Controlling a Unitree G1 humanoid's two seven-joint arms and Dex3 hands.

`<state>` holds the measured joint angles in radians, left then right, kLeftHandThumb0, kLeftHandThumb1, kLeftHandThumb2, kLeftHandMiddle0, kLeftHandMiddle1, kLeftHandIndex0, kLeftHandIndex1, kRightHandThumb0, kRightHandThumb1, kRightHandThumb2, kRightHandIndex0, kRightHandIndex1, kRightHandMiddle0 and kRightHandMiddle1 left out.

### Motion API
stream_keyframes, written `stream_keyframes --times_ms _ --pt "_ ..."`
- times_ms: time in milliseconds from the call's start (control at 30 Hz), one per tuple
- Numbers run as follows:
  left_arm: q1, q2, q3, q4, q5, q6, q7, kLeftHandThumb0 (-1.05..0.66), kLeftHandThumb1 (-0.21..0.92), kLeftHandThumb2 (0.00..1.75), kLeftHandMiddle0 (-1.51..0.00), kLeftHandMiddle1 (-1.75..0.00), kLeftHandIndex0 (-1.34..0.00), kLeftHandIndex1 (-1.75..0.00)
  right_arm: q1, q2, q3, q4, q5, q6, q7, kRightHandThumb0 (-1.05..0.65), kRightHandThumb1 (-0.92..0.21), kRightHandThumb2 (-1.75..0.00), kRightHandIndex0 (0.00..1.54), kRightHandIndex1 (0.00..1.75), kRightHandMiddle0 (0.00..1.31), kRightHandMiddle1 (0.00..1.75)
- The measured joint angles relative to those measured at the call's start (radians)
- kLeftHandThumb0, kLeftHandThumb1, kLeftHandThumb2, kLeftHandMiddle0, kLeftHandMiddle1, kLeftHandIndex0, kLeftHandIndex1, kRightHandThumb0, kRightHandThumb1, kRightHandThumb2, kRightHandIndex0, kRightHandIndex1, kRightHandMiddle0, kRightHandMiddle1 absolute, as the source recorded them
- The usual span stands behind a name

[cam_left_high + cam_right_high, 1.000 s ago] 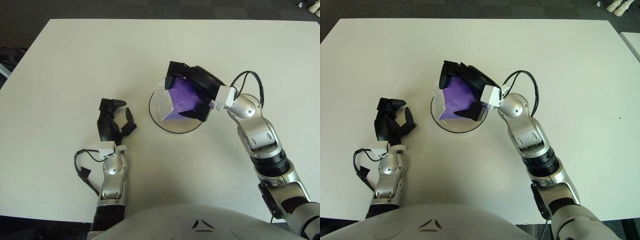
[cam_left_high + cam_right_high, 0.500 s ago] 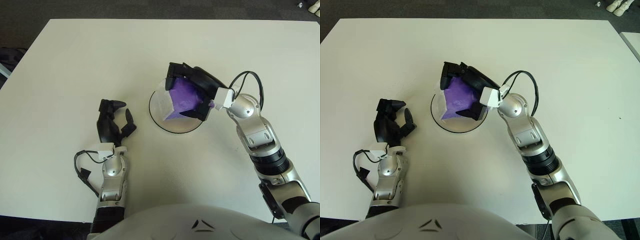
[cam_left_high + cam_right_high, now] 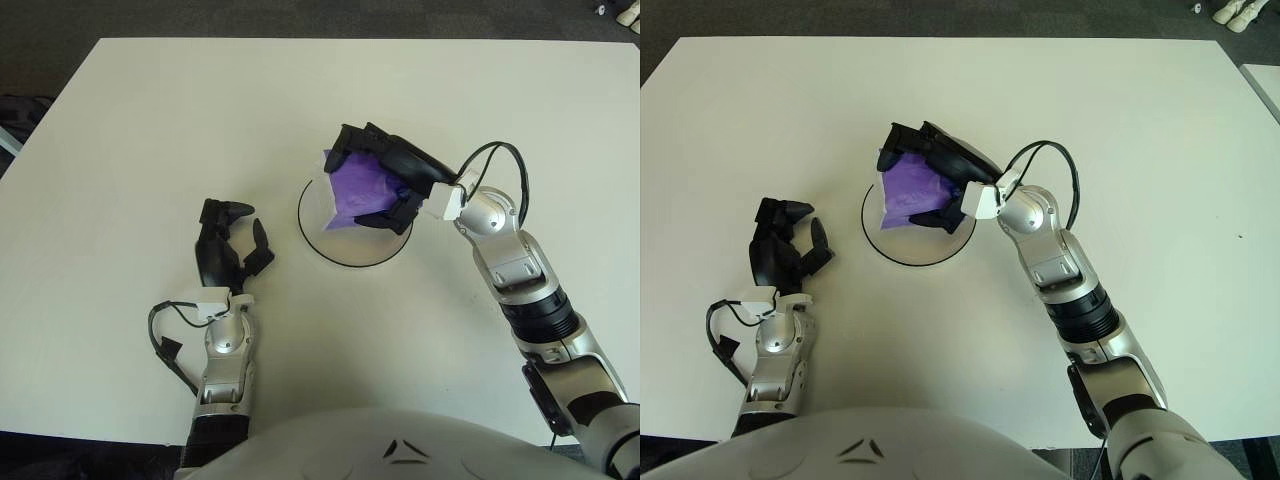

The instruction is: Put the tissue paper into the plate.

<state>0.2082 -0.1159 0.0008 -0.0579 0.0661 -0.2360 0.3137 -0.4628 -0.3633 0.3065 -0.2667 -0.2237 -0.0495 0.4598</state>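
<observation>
Purple and crinkled, the tissue pack [image 3: 362, 187] sits clamped in our right hand [image 3: 385, 180] a little above the centre of the frame, over the far half of the plate [image 3: 345, 251]. We have the black fingers [image 3: 352, 140] curled over the pack's top edge and another finger pressed along its lower right side, so the hand is closed around it rather than spread. The pack is tilted, its left corner jutting toward the upper left. We cannot tell whether its lower edge touches the plate or is just above it.

The pack looks like soft plastic film, glossy in places, with folds across its face. The plate is a flat round disc, white or clear, with a thin dark rim that shows best along its near edge; the bare part of it lies toward the lower left of the pack. It rests on a wide white table [image 3: 150, 120] with a smooth matt top, whose far edge meets a dark floor along the top of the frame.

Our right forearm runs from the lower right corner up to the wrist, silver metal segments with a black band, and a black cable loops above the wrist.

Our left hand [image 3: 228, 250] shows to the left of the plate, well apart from it, in the lower left of the frame. Its black fingers are loosely bent and parted, holding nothing. Below it a silver wrist and a thin black cable lead down toward the bottom edge.
</observation>
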Motion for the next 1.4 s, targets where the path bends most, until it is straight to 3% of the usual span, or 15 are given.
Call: stream_keyframes --times_ms 200,400,1400 --pt "0.0 0.0 0.001 -0.006 0.0 0.012 0.0 -0.43 0.47 1.14 -0.66 -1.45 -0.49 -1.75 -0.008 -0.015 -0.003 0.032 0.005 -0.09 0.019 -1.04 -0.9 -0.28 0.0 0.01 0.0 0.01" --pt "0.0 0.0 0.005 -0.009 -0.001 0.017 0.0 -0.43 0.47 1.13 -0.65 -1.49 -0.49 -1.75 -0.02 -0.021 -0.008 0.05 0.023 -0.12 0.06 -1.05 -0.92 -0.22 0.0 0.0 0.0 0.0" --pt "-0.008 0.0 0.017 0.023 -0.014 -0.025 -0.017 -0.43 0.47 1.13 -0.63 -1.46 -0.48 -1.75 -0.034 -0.026 -0.042 0.075 0.079 -0.168 0.107 -1.05 -0.92 -0.16 0.0 0.0 0.0 0.0"
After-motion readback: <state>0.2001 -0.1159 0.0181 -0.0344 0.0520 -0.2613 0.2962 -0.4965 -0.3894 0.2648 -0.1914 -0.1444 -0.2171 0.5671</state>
